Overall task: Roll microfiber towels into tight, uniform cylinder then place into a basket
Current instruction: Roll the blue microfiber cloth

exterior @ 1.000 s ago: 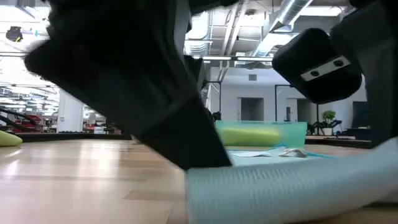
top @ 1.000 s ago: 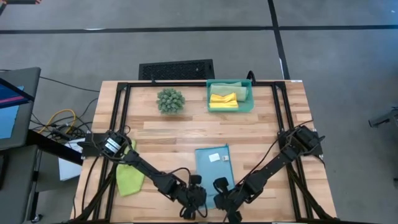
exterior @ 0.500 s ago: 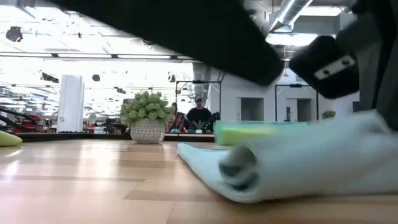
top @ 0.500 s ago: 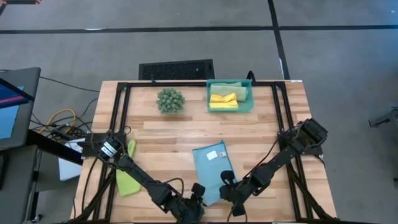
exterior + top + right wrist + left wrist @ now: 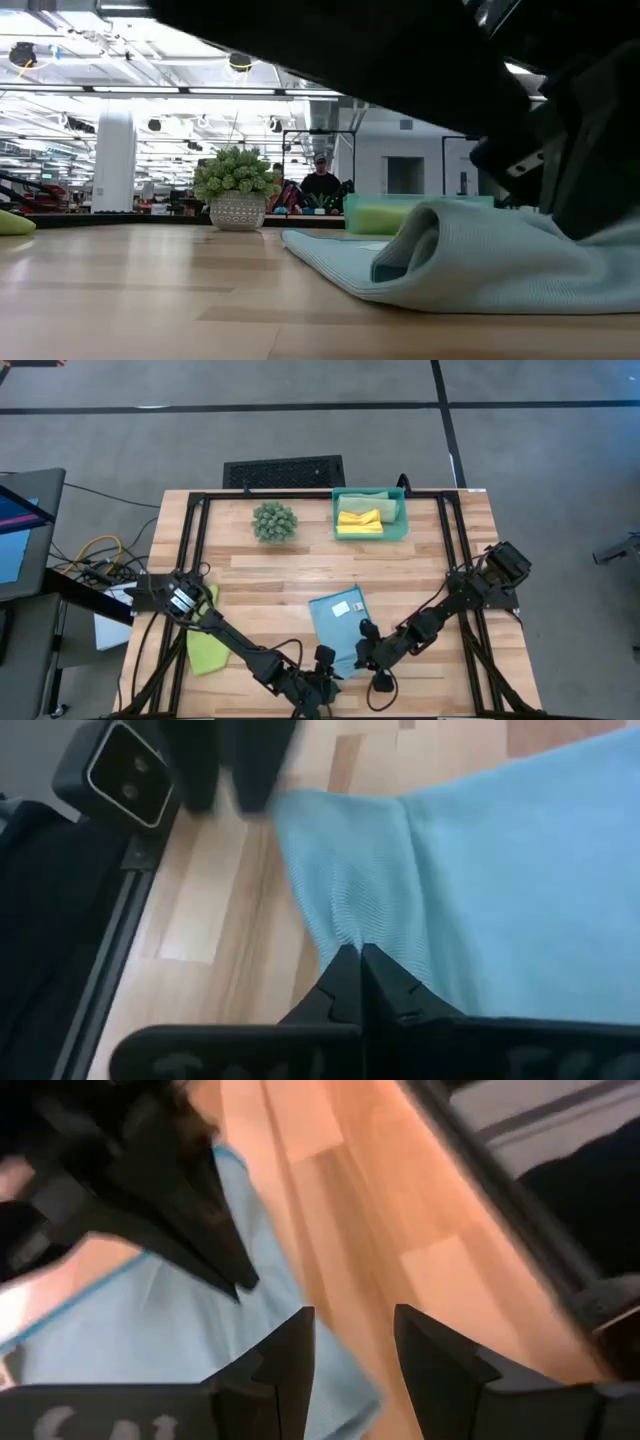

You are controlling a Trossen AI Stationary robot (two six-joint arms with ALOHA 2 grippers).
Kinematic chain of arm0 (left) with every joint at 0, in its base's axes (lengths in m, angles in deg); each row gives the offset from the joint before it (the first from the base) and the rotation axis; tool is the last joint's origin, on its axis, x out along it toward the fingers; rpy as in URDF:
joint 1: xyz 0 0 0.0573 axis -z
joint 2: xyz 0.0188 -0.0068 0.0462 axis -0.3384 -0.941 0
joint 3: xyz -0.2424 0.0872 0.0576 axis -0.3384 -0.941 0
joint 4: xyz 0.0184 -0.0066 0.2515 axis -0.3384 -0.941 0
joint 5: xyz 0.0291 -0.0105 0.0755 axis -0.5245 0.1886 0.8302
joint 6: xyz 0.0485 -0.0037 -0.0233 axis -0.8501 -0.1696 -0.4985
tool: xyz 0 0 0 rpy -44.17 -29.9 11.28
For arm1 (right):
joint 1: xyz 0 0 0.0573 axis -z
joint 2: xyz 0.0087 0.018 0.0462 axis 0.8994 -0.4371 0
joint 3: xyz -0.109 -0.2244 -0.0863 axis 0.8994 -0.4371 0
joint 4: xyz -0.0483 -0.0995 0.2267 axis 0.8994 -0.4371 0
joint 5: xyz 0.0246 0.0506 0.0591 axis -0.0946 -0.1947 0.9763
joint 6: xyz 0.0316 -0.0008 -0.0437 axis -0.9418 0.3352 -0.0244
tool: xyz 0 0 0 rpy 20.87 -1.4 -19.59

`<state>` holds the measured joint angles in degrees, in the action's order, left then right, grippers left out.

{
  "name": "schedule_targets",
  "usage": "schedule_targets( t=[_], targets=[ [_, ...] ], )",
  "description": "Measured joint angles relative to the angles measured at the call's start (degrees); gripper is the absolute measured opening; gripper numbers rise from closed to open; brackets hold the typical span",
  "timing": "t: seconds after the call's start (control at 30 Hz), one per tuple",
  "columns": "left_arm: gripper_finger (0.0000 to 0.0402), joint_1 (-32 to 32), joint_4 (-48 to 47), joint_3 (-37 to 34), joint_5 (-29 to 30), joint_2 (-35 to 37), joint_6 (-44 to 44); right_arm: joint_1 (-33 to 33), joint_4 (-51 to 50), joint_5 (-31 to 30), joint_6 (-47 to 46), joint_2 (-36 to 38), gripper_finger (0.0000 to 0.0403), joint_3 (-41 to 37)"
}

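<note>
Light blue towel (image 5: pixel 336 625) is pinched at its near edge by the clenched right gripper (image 5: pixel 364 656), lifted for rolling; left gripper (image 5: pixel 322 682) is held alongside, jaws released; worktop (image 5: pixel 420 560).

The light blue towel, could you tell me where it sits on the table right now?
In the high view the light blue towel lies on the table's near middle, between the two end effectors, well in front of the basket.

Left fingers (image 5: pixel 352 1348) apart, light blue towel (image 5: pixel 150 1325) beneath — wooden table (image 5: pixel 400 1230)
</note>
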<state>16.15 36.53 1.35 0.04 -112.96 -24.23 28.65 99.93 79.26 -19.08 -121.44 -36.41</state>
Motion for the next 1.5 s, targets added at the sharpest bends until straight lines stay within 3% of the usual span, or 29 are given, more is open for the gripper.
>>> schedule_targets(
  t=[0.27, 0.43, 1.03, 1.33, 1.5],
  targets=[
    [0.0132, -2.25, -0.97, -0.04, -1.06, -0.2, 6.62, -0.6, 3.77, 2.95, 2.29, 0.0, 0.0015, -0.07],
    [0.0132, -3.84, 0.93, -0.04, -7.72, -0.19, 11.05, -0.53, 4.25, 2.88, 2.45, 0.0, 0.0013, -0.07],
    [0.0131, -4.78, -0.77, -0.17, -16.18, -1.63, 14.01, -0.53, 4.12, 2.85, 2.49, 0.0, 0.0022, -0.07],
    [0.0067, -4.53, -0.83, -0.16, -18.89, -1.63, 15.36, -0.56, 4.49, 2.78, 5.08, -0.01, 0.0027, -0.07],
    [0.0015, -4.45, -1.09, -0.16, -19.68, -1.63, 16.5, -0.05, 6.43, 2.96, 5.48, -0.04, 0.0068, -0.02]
  ],
)
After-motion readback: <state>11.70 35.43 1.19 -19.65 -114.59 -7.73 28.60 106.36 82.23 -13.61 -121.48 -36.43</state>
